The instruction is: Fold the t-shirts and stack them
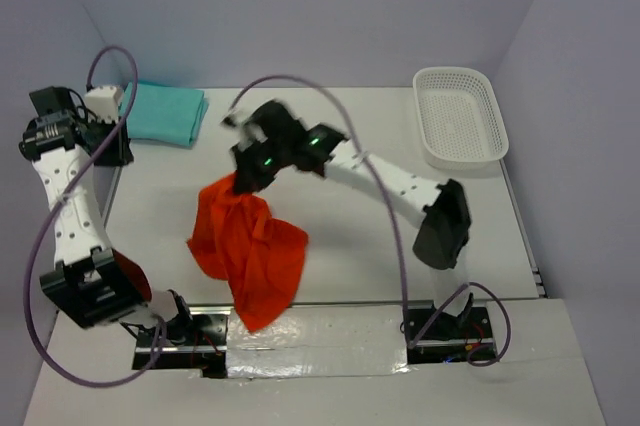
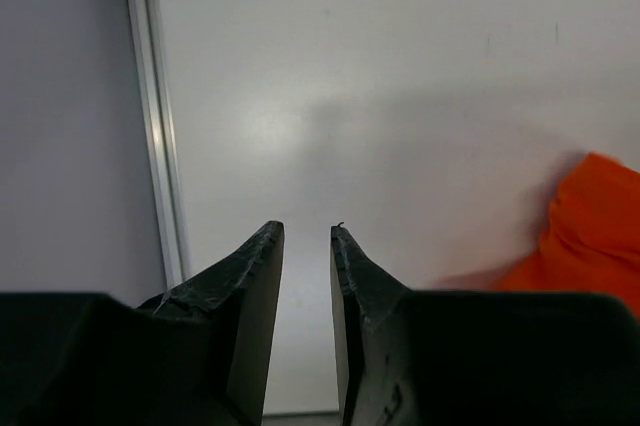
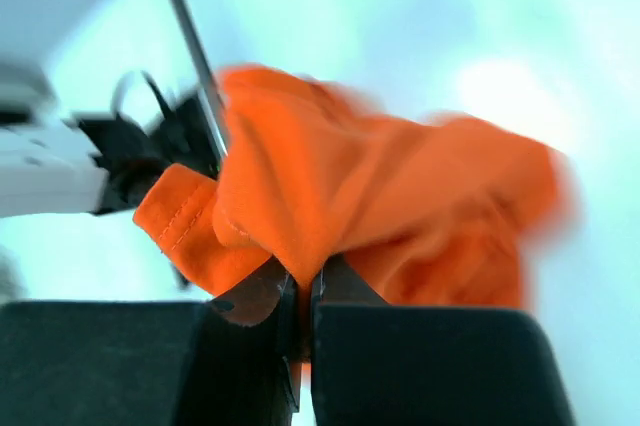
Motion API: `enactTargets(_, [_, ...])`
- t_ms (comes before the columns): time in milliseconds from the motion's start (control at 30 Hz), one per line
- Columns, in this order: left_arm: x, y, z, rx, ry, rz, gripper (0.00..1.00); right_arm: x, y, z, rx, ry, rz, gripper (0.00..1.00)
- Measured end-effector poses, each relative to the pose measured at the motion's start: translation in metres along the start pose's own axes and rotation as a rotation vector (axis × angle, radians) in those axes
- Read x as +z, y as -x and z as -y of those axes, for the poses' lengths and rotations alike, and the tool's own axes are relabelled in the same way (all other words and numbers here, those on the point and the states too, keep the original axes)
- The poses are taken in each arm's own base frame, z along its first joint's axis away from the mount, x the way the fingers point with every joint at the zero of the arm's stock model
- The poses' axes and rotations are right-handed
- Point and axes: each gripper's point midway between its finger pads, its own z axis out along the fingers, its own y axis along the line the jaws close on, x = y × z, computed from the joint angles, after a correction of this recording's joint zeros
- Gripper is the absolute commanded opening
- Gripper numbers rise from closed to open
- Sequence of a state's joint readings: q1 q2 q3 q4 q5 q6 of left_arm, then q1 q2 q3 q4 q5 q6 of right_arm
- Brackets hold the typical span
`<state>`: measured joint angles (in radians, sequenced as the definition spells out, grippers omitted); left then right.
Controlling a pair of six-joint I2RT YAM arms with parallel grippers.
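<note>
An orange t-shirt (image 1: 247, 246) hangs bunched from my right gripper (image 1: 243, 174), lifted over the middle-left of the table, with its lower end trailing toward the near edge. In the right wrist view the jaws (image 3: 305, 281) are shut on a fold of the orange cloth (image 3: 400, 186). A folded teal t-shirt (image 1: 165, 112) lies flat at the back left corner. My left gripper (image 1: 112, 149) hovers near the table's left edge, just in front of the teal shirt. Its fingers (image 2: 307, 229) stand a narrow gap apart with nothing between them. The orange shirt's edge (image 2: 590, 221) shows to its right.
A white plastic basket (image 1: 478, 151) stands at the back right. A metal rail (image 2: 160, 146) runs along the table's left edge beside my left gripper. Purple cables loop over both arms. Walls close in on the left, back and right.
</note>
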<state>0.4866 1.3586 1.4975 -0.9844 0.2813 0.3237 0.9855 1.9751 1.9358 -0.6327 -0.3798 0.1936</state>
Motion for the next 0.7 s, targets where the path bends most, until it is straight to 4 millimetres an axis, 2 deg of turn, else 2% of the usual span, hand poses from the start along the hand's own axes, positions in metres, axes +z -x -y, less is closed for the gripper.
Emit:
enactTargets(33, [0.008,0.019,-0.006,0.005,-0.006,0.029,0.38,-0.025,0.014,0.025,0.083,0.003,0.049,0.0])
enactTargets(100, [0.022,0.055,-0.015,0.028,-0.016,0.061,0.4,-0.068,0.019,0.085,0.252,-0.042,0.118,0.0])
enactTargets(133, [0.03,0.073,-0.016,0.051,-0.023,0.079,0.41,-0.09,0.011,0.123,0.361,-0.086,0.144,0.2])
enactTargets(167, [0.042,0.096,-0.013,0.082,-0.039,0.103,0.42,-0.104,0.0,0.154,0.452,-0.125,0.163,0.35])
enactTargets(233, [0.066,0.13,0.01,0.171,-0.097,0.13,0.46,-0.12,-0.034,0.201,0.611,-0.179,0.17,0.63])
enactTargets(267, [0.077,0.141,0.026,0.209,-0.131,0.137,0.48,-0.124,-0.057,0.222,0.701,-0.209,0.153,0.84])
enactTargets(300, [0.089,0.147,0.049,0.26,-0.178,0.137,0.5,-0.126,-0.077,0.237,0.776,-0.232,0.127,0.97])
enactTargets(400, [0.114,0.137,0.116,0.359,-0.334,0.095,0.53,-0.128,-0.113,0.275,0.873,-0.329,0.073,1.0])
enactTargets(500, [0.127,0.106,0.169,0.429,-0.457,0.027,0.55,-0.135,-0.132,0.295,0.886,-0.419,0.043,1.0])
enactTargets(533, [0.13,0.091,0.186,0.459,-0.487,-0.002,0.55,-0.139,-0.135,0.3,0.889,-0.436,0.043,0.91])
enactTargets(567, [0.133,0.077,0.2,0.481,-0.513,-0.031,0.55,-0.142,-0.136,0.303,0.884,-0.447,0.049,0.79])
enactTargets(600, [0.136,0.062,0.217,0.51,-0.539,-0.062,0.55,-0.144,-0.138,0.307,0.878,-0.457,0.062,0.55])
enactTargets(633, [0.137,0.05,0.234,0.541,-0.561,-0.09,0.55,-0.148,-0.142,0.31,0.88,-0.469,0.07,0.1])
enactTargets(667, [0.137,0.039,0.254,0.58,-0.585,-0.108,0.55,-0.151,-0.15,0.312,0.894,-0.481,0.076,0.0])
enactTargets(700, [0.137,0.032,0.273,0.611,-0.61,-0.119,0.56,-0.154,-0.158,0.312,0.917,-0.491,0.074,0.0])
